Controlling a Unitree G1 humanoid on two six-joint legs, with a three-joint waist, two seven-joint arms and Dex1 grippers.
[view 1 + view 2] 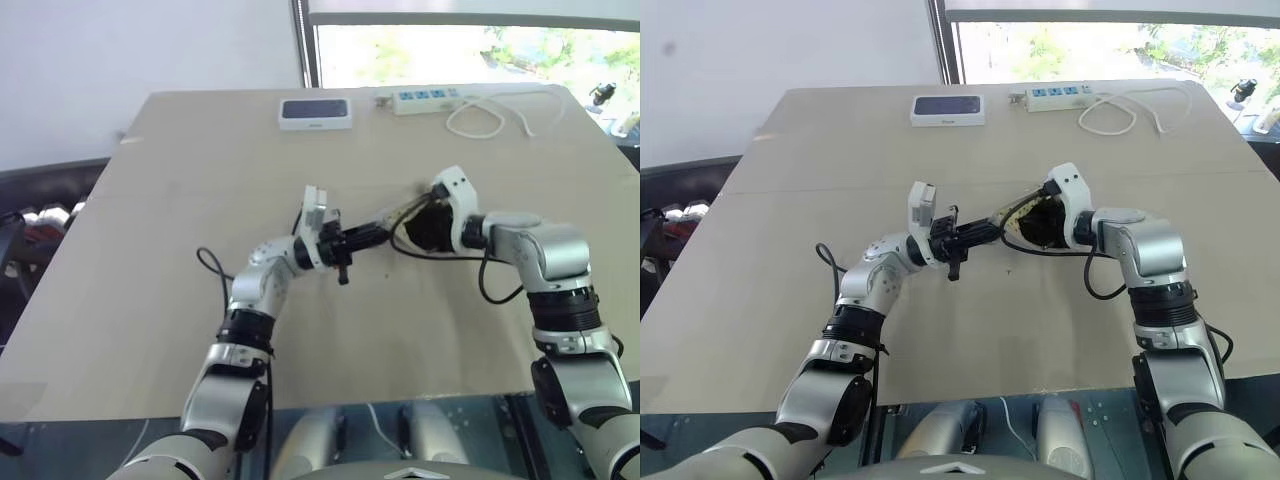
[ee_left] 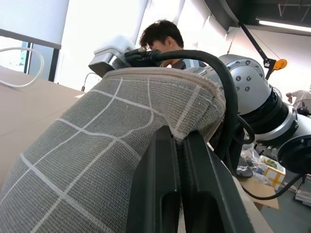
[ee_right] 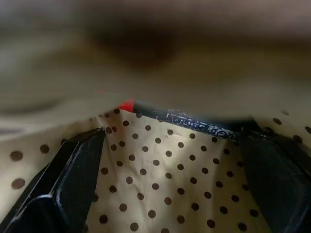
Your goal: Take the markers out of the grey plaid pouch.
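Observation:
The grey plaid pouch [image 2: 92, 145] hangs above the table between my two arms; from the head it shows as a thin strip [image 1: 388, 214]. My left gripper [image 2: 177, 145] is shut on the pouch's edge, its black fingers [image 2: 155, 189] pinching the fabric. My right gripper [image 3: 170, 133] is open and reaches inside the pouch's mouth, over the yellowish dotted lining [image 3: 165, 184]. Just beyond its fingertips lies a red marker [image 3: 127, 105] with a dark, printed end, partly covered by the lining's fold. From the head, the right gripper [image 1: 420, 226] is buried in the pouch opening.
A white-and-dark box [image 1: 315, 113] and a white power strip [image 1: 425, 98] with a looped cable [image 1: 490, 118] lie at the far edge of the beige table [image 1: 150, 300]. A person [image 2: 163, 36] stands beyond the right arm in the left wrist view.

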